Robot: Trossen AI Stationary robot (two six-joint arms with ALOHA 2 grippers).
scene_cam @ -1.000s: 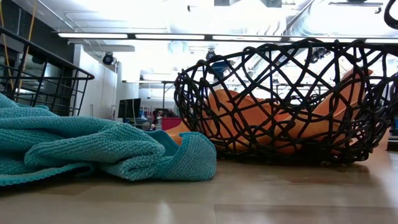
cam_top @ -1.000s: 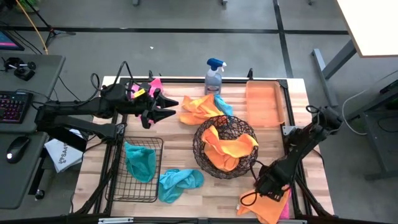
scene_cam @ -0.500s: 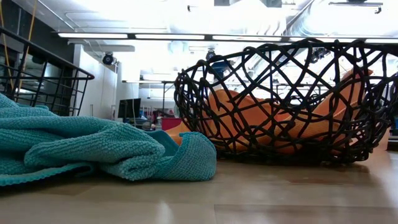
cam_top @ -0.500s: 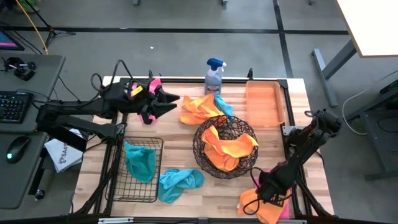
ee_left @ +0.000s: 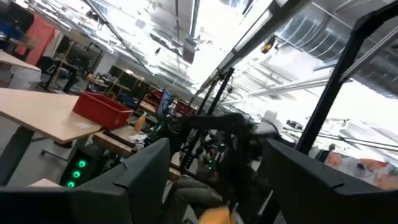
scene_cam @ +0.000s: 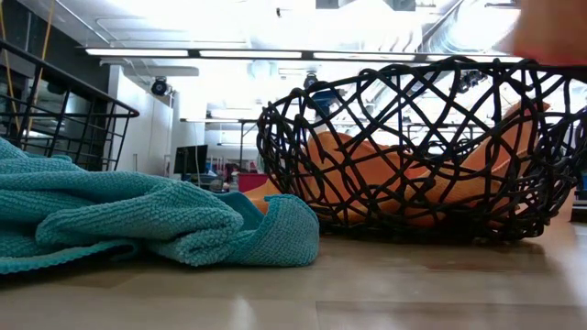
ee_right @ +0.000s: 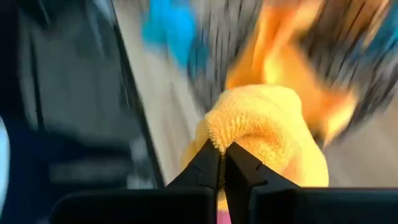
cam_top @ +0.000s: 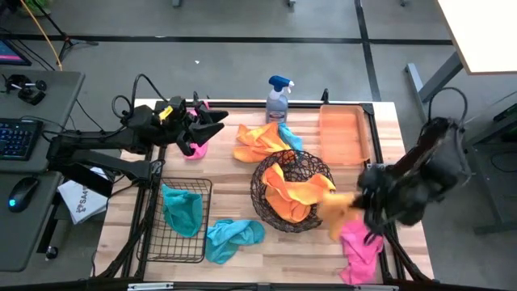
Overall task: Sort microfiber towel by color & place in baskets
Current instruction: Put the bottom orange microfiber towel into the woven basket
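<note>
My right gripper (cam_top: 355, 200) hovers at the table's near right, beside the round woven-wire basket (cam_top: 257, 194), shut on an orange towel (cam_top: 333, 207). A pink towel (cam_top: 359, 245) shows just below it; whether it hangs along or lies on the table, I cannot tell. The round basket holds orange towels (cam_top: 295, 194). The black wire basket (cam_top: 174, 246) holds a teal towel (cam_top: 183, 210). Another teal towel (cam_top: 233, 235) lies beside it. My left gripper (cam_top: 213, 121) stands open at the far left, above a pink towel (cam_top: 194, 149) on the table. My right gripper pinches a rounded fold of the orange towel (ee_right: 219, 138) between its two fingertips (ee_right: 206, 163). The towel bulges out past the fingers and is lifted off the table, beside the round basket's rim.
The orange tray (cam_top: 341, 133) sits at the far right, with a blue-topped spray bottle (cam_top: 279, 99) to its left at the far edge. A loose heap of orange and teal towels (cam_top: 262, 139) lies between the bottle and the round basket.
My right gripper has shut on the orange towel at the near right corner and carried it up and toward the round basket; a pink towel now shows where it lay. My left gripper has tipped upward toward the far edge, uncovering the pink towel beneath it.
</note>
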